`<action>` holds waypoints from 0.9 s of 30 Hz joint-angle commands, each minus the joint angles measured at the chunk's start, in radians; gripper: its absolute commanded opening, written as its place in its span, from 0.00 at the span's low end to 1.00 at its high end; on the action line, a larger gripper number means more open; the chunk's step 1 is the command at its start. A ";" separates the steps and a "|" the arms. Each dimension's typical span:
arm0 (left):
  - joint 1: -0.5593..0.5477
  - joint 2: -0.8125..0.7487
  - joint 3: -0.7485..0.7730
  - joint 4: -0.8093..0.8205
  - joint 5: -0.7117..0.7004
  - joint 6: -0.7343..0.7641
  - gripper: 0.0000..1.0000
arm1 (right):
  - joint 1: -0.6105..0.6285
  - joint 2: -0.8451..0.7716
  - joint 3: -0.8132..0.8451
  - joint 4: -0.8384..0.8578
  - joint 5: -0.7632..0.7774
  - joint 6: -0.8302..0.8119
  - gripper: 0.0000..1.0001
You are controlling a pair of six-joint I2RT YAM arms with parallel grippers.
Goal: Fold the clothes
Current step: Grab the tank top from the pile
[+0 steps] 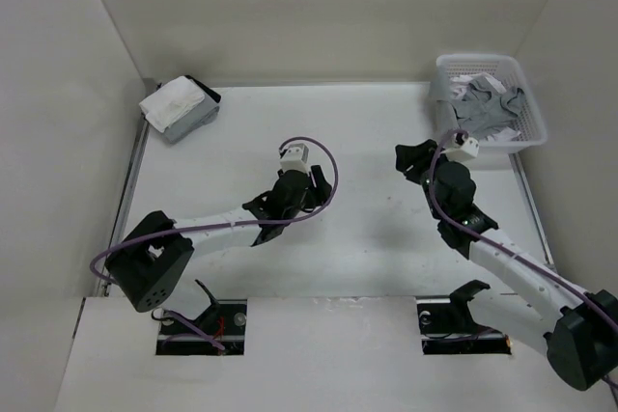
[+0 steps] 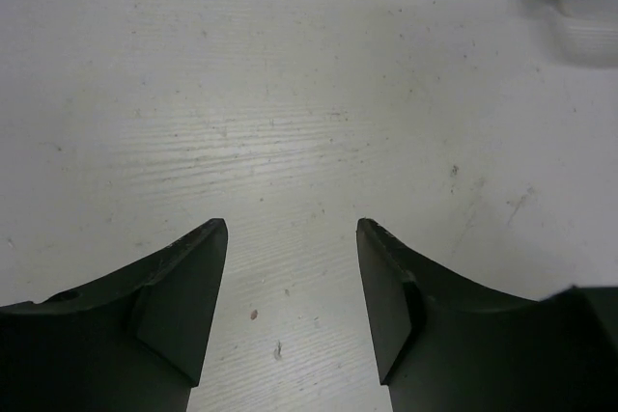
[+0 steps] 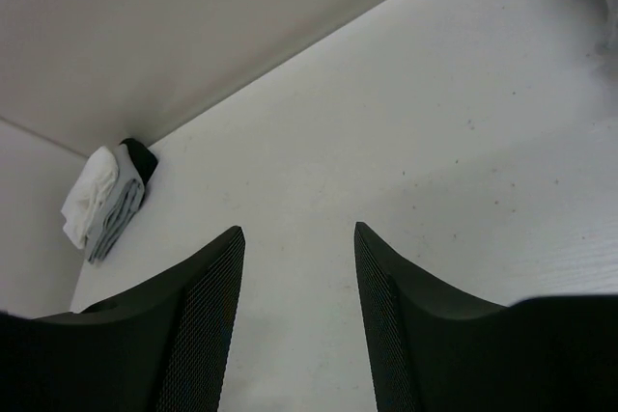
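at the far left corner, small stack of folded clothes, white on top. toward the middle, left gripper [image 2: 292,229], spread wide above the white table [image 2: 290,94], pinching nothing. further right, right gripper [image 3: 297,231], also spread and empty, near the white mesh basket [image 1: 534,129]. in that basket, at the far right corner, the crumpled grey t-shirt [image 1: 486,110], apart from both grippers.

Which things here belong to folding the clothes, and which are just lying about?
On the job:
- grey T-shirt, bunched in the white mesh basket
- small stack of folded clothes, white on top
- left hand and right hand, both open and empty

Lying about:
- the basket itself
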 commanded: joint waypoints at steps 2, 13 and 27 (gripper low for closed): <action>-0.017 -0.076 -0.054 0.100 0.020 0.022 0.57 | 0.010 0.052 0.134 -0.056 0.049 -0.041 0.50; -0.051 -0.037 -0.103 0.242 0.077 0.096 0.29 | -0.312 0.383 0.457 -0.158 0.019 -0.079 0.00; -0.020 0.021 -0.130 0.340 0.086 0.089 0.37 | -0.731 1.143 1.097 -0.236 -0.042 -0.116 0.50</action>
